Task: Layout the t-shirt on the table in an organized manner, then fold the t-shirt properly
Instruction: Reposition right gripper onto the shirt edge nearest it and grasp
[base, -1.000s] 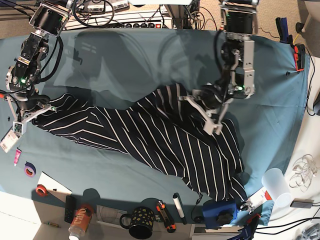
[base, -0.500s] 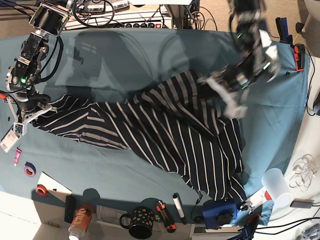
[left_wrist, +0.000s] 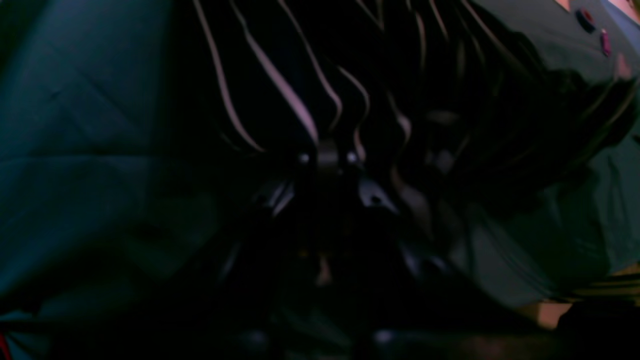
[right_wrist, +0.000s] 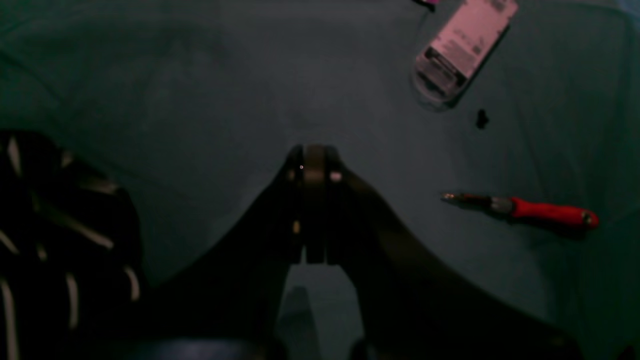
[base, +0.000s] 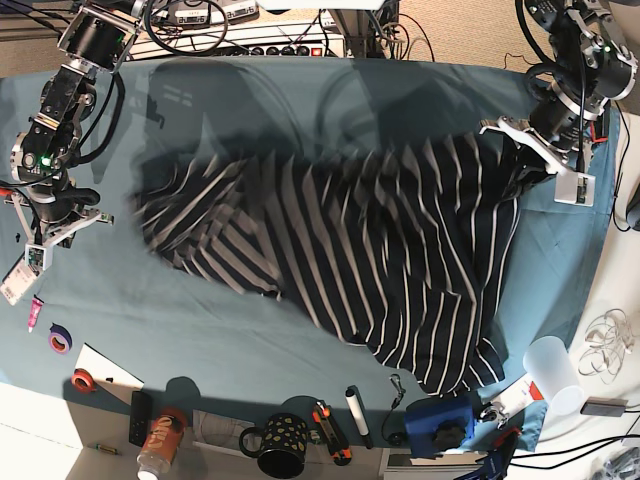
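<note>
Nearest me, along the near edge of the table (base: 250, 380), sit a spotted mug (base: 283, 445), a marker (base: 357, 414) and a can (base: 160, 447), all clear of the work. Just beyond them the t-shirt (base: 380, 250) sprawls across the middle, its low hem corner sagging toward the near right. I judge it light, limp and a bit slippery on the teal cloth. It drapes rather than holding any shape, so I would take it by seams or corners, never mid-panel.

Its long axis runs left to right, tilted slightly so the right end lies nearer to me. The left end looks smeared by motion blur and is loose on the cloth.

My right gripper (right_wrist: 310, 165), at the scene's left edge, is closed on nothing: its wrist view shows bare cloth around the tips, the shirt just beside them, and a red-handled screwdriver (right_wrist: 530, 211) farther off. Farthest away, at the scene's far right, my left gripper (base: 540, 150) is clamped on the shirt's edge, with striped folds bunched right at the tips.
</note>
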